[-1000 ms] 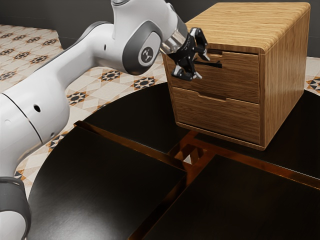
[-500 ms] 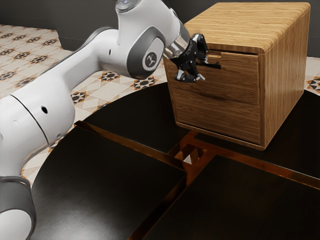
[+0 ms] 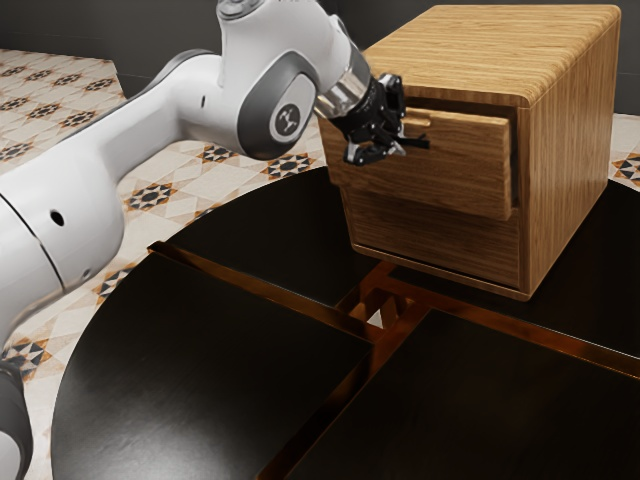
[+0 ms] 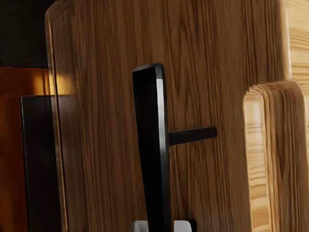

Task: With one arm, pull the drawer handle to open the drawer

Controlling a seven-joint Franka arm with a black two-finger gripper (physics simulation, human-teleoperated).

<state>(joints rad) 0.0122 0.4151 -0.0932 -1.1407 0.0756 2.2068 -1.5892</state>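
One wooden cabinet [image 3: 565,150] stands on the dark counter [image 3: 200,380], with two drawers in its front. The top drawer [image 3: 455,170] is partway out, its front standing proud of the cabinet's face. The bottom drawer [image 3: 440,235] sits flush. One arm reaches to the cabinet's front, and its black hand [image 3: 388,138] has both fingers closed narrowly on the top drawer's one black handle [image 4: 150,145]. Open counter lies in front of the cabinet, beyond the drawer's edge.
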